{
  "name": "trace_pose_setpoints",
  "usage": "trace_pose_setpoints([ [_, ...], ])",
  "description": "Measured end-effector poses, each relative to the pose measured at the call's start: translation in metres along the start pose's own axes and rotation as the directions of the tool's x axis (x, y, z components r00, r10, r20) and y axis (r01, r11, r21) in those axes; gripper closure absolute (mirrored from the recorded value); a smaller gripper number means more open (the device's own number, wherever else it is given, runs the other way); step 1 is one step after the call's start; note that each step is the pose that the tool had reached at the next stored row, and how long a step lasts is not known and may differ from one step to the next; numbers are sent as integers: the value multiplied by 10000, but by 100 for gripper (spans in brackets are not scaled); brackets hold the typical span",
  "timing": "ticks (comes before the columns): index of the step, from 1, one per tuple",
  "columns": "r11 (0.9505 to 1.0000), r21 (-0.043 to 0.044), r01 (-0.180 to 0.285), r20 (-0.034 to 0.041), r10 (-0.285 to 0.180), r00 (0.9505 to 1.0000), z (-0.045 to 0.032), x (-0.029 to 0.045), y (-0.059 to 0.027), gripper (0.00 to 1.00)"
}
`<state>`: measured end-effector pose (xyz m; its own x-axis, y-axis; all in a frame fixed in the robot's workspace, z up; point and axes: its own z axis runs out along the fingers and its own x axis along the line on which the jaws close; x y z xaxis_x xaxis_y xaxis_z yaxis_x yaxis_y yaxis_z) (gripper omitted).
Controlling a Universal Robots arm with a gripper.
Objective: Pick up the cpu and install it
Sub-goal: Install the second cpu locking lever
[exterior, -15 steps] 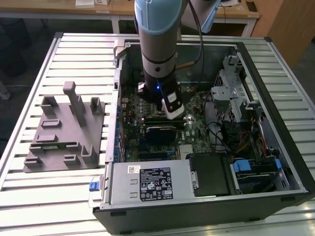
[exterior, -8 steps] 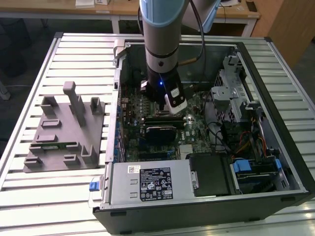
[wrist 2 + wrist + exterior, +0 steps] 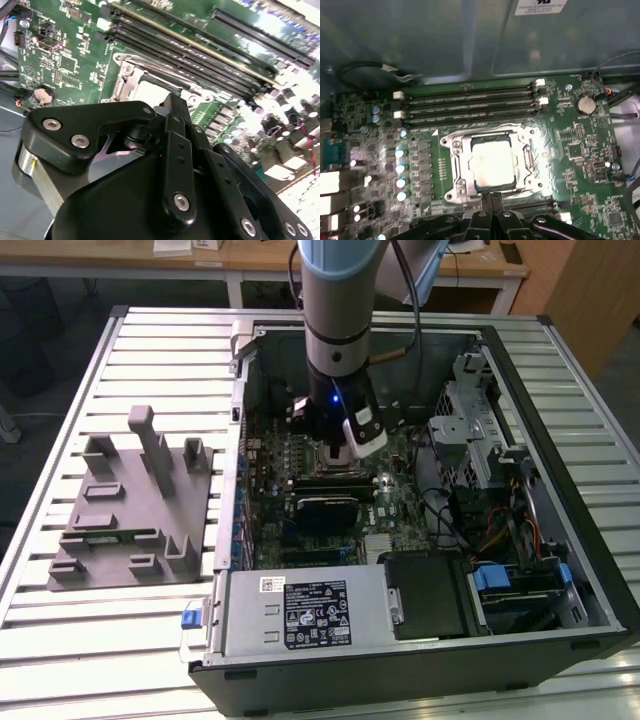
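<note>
The cpu (image 3: 492, 162), a pale silvery square, lies flat inside the metal-framed socket (image 3: 454, 159) on the green motherboard (image 3: 580, 150). In the second wrist view, part of the cpu (image 3: 149, 92) shows just beyond the black fingers. My gripper (image 3: 491, 198) hovers at the socket's near edge with its two fingertips pressed together and nothing between them. In the exterior view, the gripper (image 3: 325, 452) hangs low inside the open computer case (image 3: 590, 570), over the middle of the board.
Several black memory slots (image 3: 470, 102) run along one side of the socket. A grey plastic holder block (image 3: 130, 505) with upright posts sits on the slatted table at the exterior view's left. A power supply (image 3: 300, 612), drive bays (image 3: 480, 440) and cables crowd the case.
</note>
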<state>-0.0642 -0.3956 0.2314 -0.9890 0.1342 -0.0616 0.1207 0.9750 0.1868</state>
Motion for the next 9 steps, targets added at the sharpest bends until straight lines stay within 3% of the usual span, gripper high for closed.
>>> trace_pose_setpoints([
  [9,9997,225,12,-13,-11,10000,73,-116,173,89],
])
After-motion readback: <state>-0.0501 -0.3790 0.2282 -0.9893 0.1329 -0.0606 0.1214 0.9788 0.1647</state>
